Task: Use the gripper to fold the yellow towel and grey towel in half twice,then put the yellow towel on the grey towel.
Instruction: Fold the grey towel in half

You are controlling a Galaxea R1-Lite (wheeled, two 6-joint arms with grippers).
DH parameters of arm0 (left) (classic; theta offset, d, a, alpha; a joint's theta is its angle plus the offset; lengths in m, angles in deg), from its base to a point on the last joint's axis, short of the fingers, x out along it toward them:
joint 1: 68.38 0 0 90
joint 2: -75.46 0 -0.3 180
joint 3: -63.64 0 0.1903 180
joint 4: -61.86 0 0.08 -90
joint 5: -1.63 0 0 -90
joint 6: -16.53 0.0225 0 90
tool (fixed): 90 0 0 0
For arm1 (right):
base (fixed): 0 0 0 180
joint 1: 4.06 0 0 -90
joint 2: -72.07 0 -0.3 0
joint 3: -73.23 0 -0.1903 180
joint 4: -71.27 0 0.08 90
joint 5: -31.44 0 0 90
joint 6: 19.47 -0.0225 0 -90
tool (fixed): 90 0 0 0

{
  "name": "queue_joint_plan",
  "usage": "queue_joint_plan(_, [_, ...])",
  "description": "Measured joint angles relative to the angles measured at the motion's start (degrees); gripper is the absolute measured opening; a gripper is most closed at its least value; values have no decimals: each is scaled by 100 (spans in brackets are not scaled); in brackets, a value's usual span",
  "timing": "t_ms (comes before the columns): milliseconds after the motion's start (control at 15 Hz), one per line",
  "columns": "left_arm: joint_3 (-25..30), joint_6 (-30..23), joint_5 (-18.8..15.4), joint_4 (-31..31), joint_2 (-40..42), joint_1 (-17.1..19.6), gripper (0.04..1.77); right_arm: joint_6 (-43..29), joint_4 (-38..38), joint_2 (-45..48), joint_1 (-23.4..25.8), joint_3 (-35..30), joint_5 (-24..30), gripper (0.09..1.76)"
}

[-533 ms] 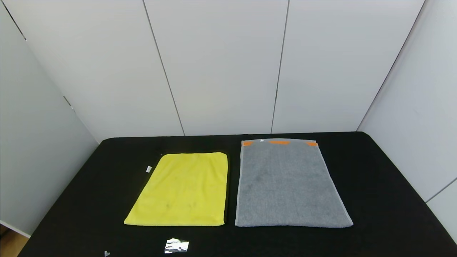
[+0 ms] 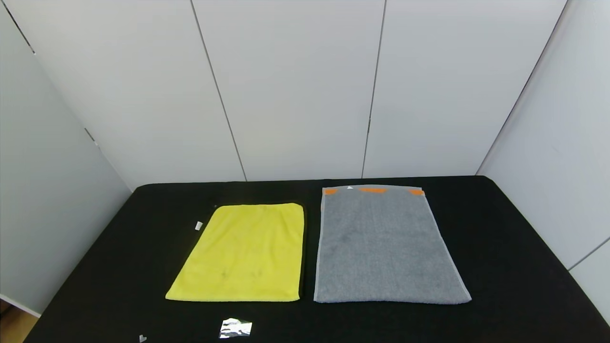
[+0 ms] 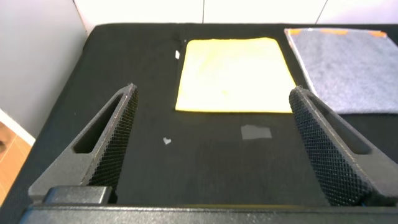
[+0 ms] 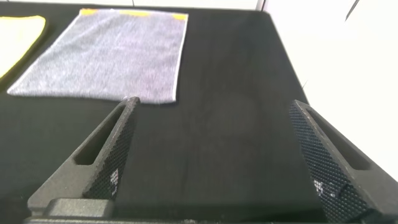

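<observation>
Plush yellow towel [image 2: 243, 255] beside terry grey towel [image 2: 383, 247].

desk [image 2: 500, 267]: carries both towels, flat, side by side
yellow towel [image 2: 245, 255]: left of centre, not touching the other
grey towel [image 2: 383, 247]: right, reaching farther back
tag [image 2: 198, 226]: just left of the yellow towel
foil scrap [image 2: 235, 328]: before the yellow towel, near the front edge

A black table [image 2: 514, 267] carries the yellow towel [image 2: 245, 252] and the grey towel [image 2: 383, 247] flat, side by side, beyond both open jaws; a foil scrap [image 2: 235, 328] lies nearer the left jaws.
</observation>
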Motion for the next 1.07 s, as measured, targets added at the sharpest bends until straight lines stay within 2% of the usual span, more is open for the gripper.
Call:
queue_joint_plan(333, [0, 0, 0, 0, 0, 0, 172, 0, 0, 0, 0, 0, 0, 171])
queue_joint_plan(467, [-166, 18, -2, 0, -174, -2, 172, 4, 32, -208, -11, 255, 13, 171])
queue_joint_plan(733, [-847, 49, -30, 0, -1106, -133, 172, 88, 49, -1030, -60, 919, 38, 171])
queue_joint_plan(1067, [-2107, 232, -169, -77, -2809, -357, 172, 258, 46, -2378, -22, 1781, 84, 171])
